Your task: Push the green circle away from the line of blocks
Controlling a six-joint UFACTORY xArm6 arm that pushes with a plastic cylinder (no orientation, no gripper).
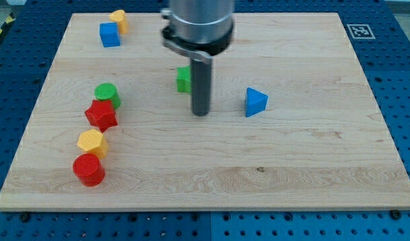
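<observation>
The green circle (107,94) stands at the board's left, at the top of a line of blocks. Below it, touching, is a red star (101,115), then a yellow hexagon (91,142) and a red cylinder (89,169). My tip (200,112) rests on the board near the middle, well to the right of the green circle and apart from it. A green block (183,79) sits just left of the rod, partly hidden behind it; its shape cannot be made out. A blue triangle (255,102) lies to the tip's right.
A blue cube (110,35) and a yellow block (119,20) touch each other near the board's top left. The wooden board (312,154) lies on a blue perforated table. A marker tag (359,31) sits at the top right.
</observation>
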